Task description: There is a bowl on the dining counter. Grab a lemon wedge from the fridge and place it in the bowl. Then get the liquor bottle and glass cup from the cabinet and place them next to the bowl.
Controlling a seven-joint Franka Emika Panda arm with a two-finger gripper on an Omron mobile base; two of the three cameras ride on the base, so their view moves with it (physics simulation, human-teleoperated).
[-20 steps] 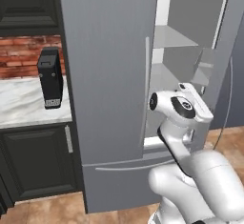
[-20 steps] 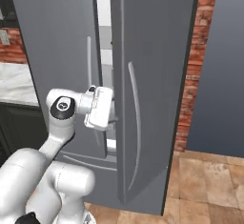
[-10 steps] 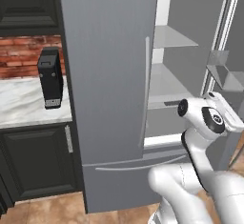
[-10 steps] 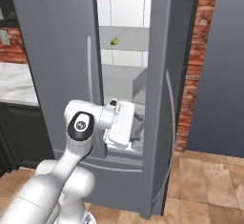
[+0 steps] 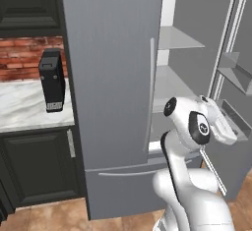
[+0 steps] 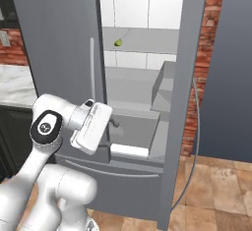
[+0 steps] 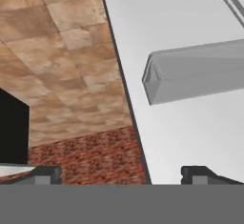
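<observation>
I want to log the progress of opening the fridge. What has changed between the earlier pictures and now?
The right door of the fridge has swung wide open, showing the shelves and the lemon wedge on an upper shelf. The arm moved right along with the door. The pincer is open and holds nothing. The left door and the lemon wedge stayed as they were.

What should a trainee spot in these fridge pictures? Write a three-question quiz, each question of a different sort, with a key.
1. Where is the lemon wedge?
A. on a shelf in the fridge
B. between the fingers
C. on the floor
2. True or false: both fridge doors are shut.
3. Fill in: the fingers stand ___ and hold nothing.

Key: 1 A; 2 false; 3 open.
</observation>
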